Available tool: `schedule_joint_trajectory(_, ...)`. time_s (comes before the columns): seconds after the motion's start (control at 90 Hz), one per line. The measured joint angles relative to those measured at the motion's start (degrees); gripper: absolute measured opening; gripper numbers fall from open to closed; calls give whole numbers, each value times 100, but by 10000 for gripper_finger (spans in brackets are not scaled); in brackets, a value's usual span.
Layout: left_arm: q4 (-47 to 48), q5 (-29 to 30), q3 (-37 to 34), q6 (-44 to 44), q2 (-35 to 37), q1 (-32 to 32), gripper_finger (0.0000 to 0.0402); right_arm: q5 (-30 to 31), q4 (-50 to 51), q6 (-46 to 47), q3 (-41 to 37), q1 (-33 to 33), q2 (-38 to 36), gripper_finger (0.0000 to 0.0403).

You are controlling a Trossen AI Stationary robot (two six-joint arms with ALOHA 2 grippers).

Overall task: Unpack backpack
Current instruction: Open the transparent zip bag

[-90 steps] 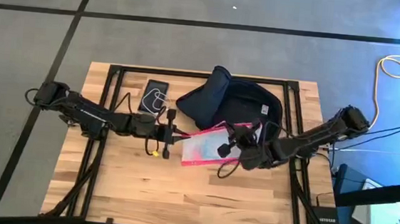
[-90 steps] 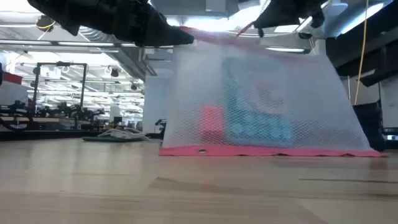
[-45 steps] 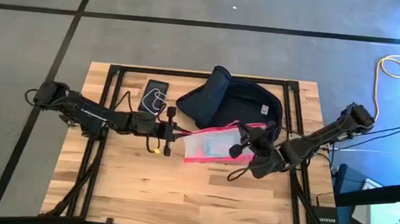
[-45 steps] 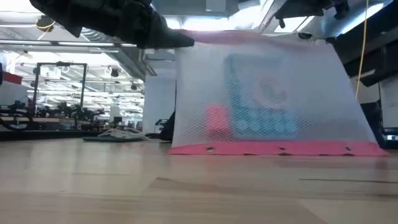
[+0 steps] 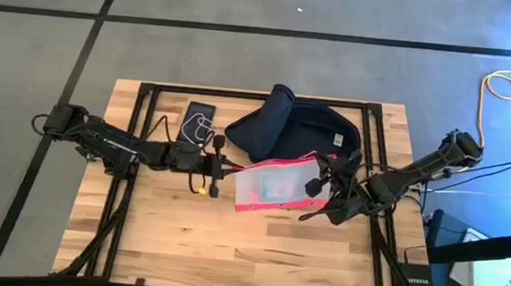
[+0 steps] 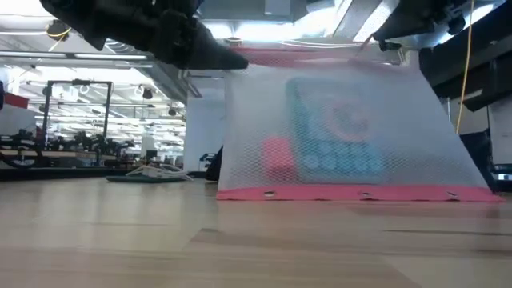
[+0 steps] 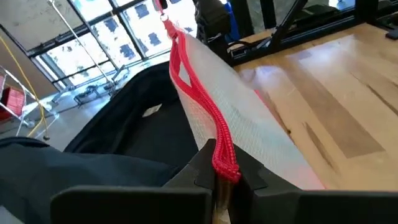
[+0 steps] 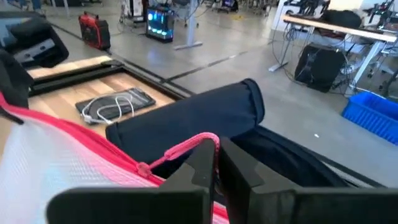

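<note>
The dark navy backpack (image 5: 304, 130) lies on the table's far middle with its flap folded over toward the left. In front of it a clear mesh pouch (image 5: 275, 186) with red edges stands held between my two grippers, with teal and red things inside (image 6: 332, 148). My left gripper (image 5: 226, 166) is shut on the pouch's top edge at its left end. My right gripper (image 5: 322, 169) is shut on the zipper pull near the edge's right end. The pouch's lower red edge (image 6: 352, 193) is down at the tabletop. My left gripper pinches the left end of the pouch's red top edge (image 7: 224, 163) between its two fingers, coming level from the table's left. The edge curves away from the fingers, its two zipper sides gaping apart, and the pouch hangs below it. My right gripper pinches the red zipper pull (image 8: 200, 140) between its two fingers, coming from the table's right. The mesh (image 8: 68, 168) hangs spread below the edge.
A black phone with a coiled white cable (image 5: 198, 123) lies at the far left, beside the backpack. Bare wood lies along the near half of the table (image 5: 247, 252). A yellow cable (image 5: 502, 85) lies on the floor beyond the right edge.
My right gripper has gone toward the table's right edge with the zipper pull. The zipper along the pouch's top edge has been drawn open toward the right, and the pouch has shifted slightly to the right. My left gripper has kept its hold.
</note>
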State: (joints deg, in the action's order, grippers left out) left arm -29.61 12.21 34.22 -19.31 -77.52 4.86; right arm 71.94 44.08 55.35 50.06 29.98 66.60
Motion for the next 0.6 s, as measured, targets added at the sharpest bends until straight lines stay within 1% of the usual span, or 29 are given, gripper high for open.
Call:
schedule_joint_trajectory(0.122,38,1,0,63,0,-5,0,-232,319,54,0,2,-141,0)
schedule_joint_trajectory(0.233,58,2,0,95,0,-4,0,-358,806,337,2,2,-254,0)
schedule_joint_trajectory(0.333,89,2,0,156,0,-4,0,-617,1482,924,2,0,-358,0)
schedule_joint_trajectory(0.467,94,2,0,209,0,-4,0,-684,2361,1833,2,2,-458,0)
schedule_joint_trajectory(0.6,99,2,0,209,0,-4,0,-681,2916,2297,4,2,-473,0)
